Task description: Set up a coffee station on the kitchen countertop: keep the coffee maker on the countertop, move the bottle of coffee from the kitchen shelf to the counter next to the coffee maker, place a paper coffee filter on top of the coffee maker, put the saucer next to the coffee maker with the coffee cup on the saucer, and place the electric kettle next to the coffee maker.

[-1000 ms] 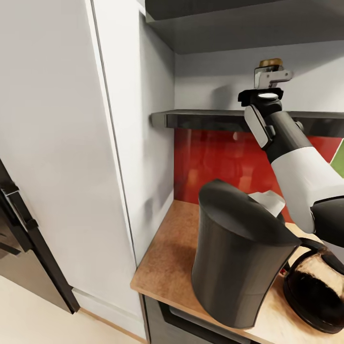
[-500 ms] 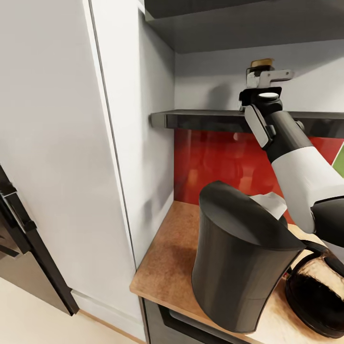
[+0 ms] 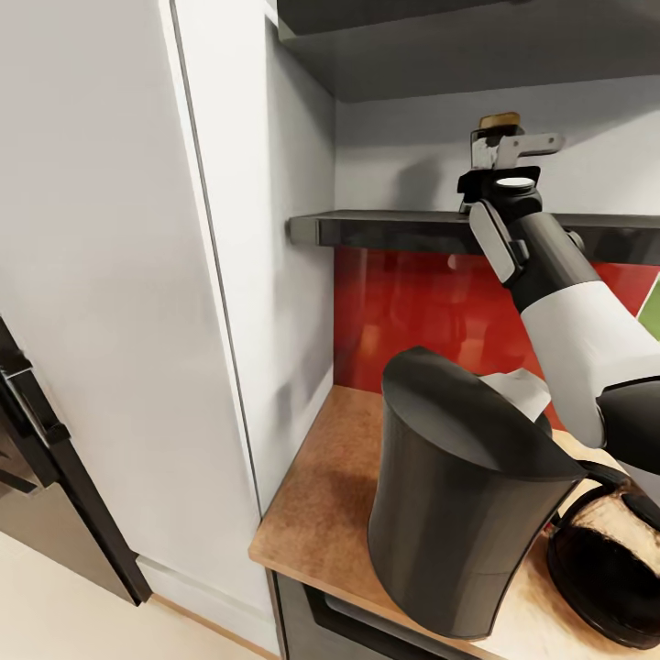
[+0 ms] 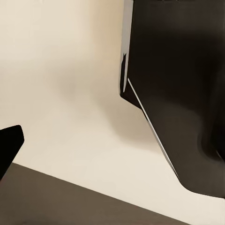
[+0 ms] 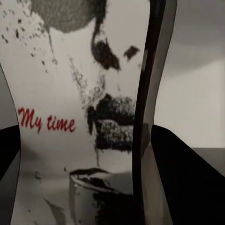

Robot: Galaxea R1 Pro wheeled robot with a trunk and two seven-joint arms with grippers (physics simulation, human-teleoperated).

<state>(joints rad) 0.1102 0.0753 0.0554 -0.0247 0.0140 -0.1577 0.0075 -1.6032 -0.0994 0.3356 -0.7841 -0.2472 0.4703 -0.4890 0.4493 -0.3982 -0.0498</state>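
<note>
Table (image 3: 316,495): tan top, cut off at the right. Coffee maker (image 3: 454,513) stands on it, hiding most of the white paper (image 3: 521,390) behind its lid. Electric kettle (image 3: 610,573) just right of the coffee maker, partly out of view. Kitchen shelf (image 3: 385,227) above the coffee maker. Right tool (image 3: 502,154) clamped on the bottle of coffee (image 5: 79,117) at the shelf; its lid and part of its body show from afar. Left tool: cannot tell its state.
</note>
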